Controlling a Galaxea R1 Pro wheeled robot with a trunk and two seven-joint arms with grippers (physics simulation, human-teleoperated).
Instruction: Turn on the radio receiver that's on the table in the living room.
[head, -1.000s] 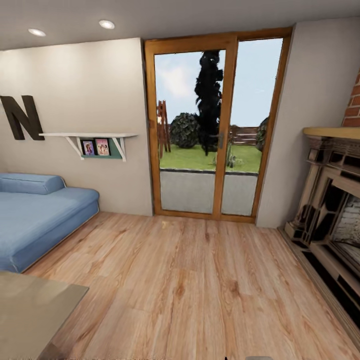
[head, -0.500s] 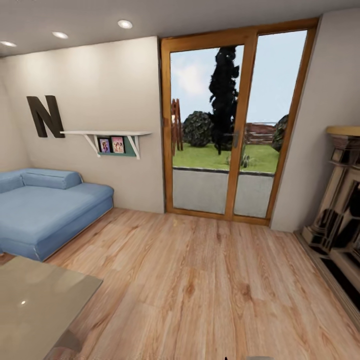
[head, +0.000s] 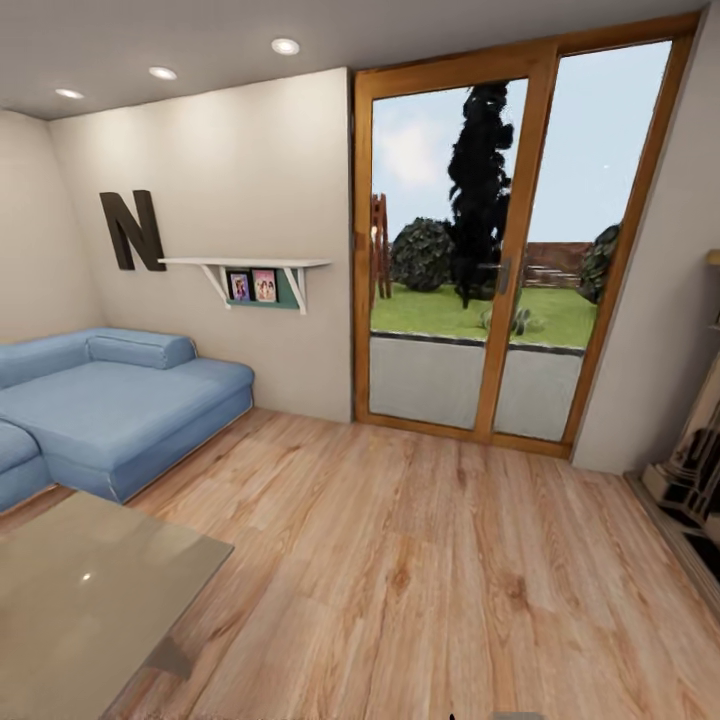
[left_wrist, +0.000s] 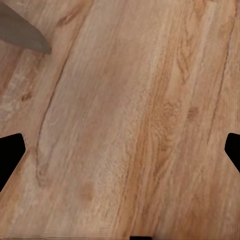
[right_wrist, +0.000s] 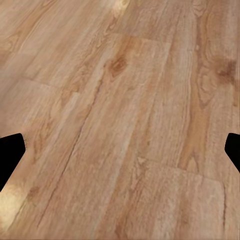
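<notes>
Living room: plank floor (head: 420, 560), blue sofa (head: 120, 400), letter N (head: 132, 230), glass door (head: 500, 260). Glossy low table (head: 80, 590) corner near left; radio nowhere on visible part. Left claw (left_wrist: 120, 150), right claw (right_wrist: 120, 150) spread, holding nothing. Radio likely light, rigid; steady by handle, press dial.

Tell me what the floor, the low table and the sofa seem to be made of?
The floor looks like light wood planks: grain, knots and board seams show, with a soft sheen. The table top looks like glossy grey glass or polished laminate; it mirrors a ceiling light, so which one is unclear. The sofa looks like matte blue fabric upholstery, soft-edged and padded, without shine.
</notes>
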